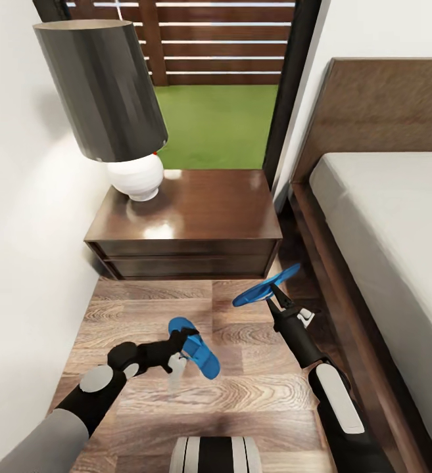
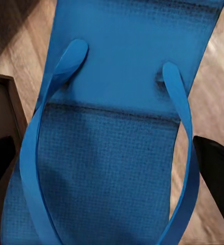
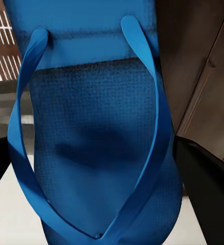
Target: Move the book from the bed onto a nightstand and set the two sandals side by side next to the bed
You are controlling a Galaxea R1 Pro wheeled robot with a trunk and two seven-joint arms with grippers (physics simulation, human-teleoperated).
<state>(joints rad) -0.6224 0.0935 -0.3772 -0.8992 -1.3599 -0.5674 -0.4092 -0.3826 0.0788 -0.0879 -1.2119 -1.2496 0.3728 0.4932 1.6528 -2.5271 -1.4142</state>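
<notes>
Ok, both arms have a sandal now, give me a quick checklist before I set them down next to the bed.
1. Left gripper holds the left sandal: ok.
2. Right gripper holds the right sandal: ok.
3. Bare floor beside the bed to set them on: ok.
4. Sandals lined up side by side: not ok, they point different ways.
5. Right sandal clear of the nightstand: cannot tell.
</notes>
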